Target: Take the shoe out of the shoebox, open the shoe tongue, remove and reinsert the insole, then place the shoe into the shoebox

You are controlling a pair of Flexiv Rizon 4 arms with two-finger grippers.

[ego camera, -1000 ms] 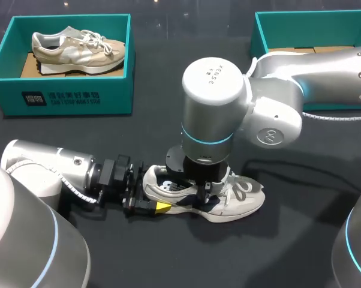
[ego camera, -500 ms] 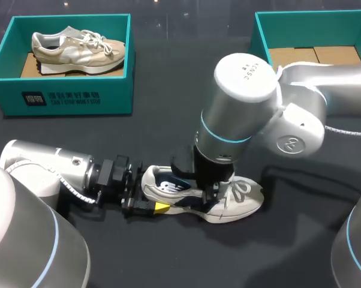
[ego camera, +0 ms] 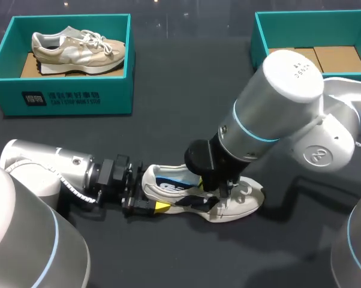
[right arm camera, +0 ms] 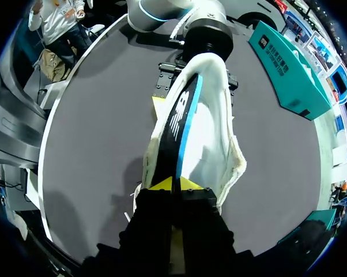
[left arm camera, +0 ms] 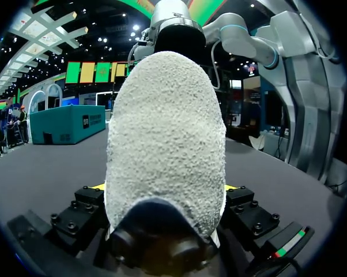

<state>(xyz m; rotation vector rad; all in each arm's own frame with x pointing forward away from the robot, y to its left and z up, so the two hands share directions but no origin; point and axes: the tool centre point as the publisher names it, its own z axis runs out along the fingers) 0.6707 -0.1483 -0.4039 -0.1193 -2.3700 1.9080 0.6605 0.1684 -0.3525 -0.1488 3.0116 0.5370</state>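
A white sneaker (ego camera: 237, 206) stands upright on the dark table, toe to the right. My left gripper (ego camera: 149, 206) has its fingers on both sides of the heel; in the left wrist view the fuzzy white heel (left arm camera: 165, 133) fills the space between them. My right gripper (ego camera: 221, 191) stands over the shoe's opening, shut on the middle of the dark, blue-edged insole (ego camera: 176, 184). In the right wrist view the yellow tips (right arm camera: 174, 184) pinch the insole (right arm camera: 178, 130), which runs back along the shoe (right arm camera: 217, 121) toward the heel.
A teal shoebox (ego camera: 66, 99) at the back left holds a beige sneaker (ego camera: 78, 47). A second teal shoebox (ego camera: 300, 23) at the back right shows only cardboard inside. My right arm's elbow (ego camera: 324, 150) hangs over the table's right side.
My right arm has swung its wrist to the right and tilted over, drawing the insole's middle up. The left gripper and the heel stay put.
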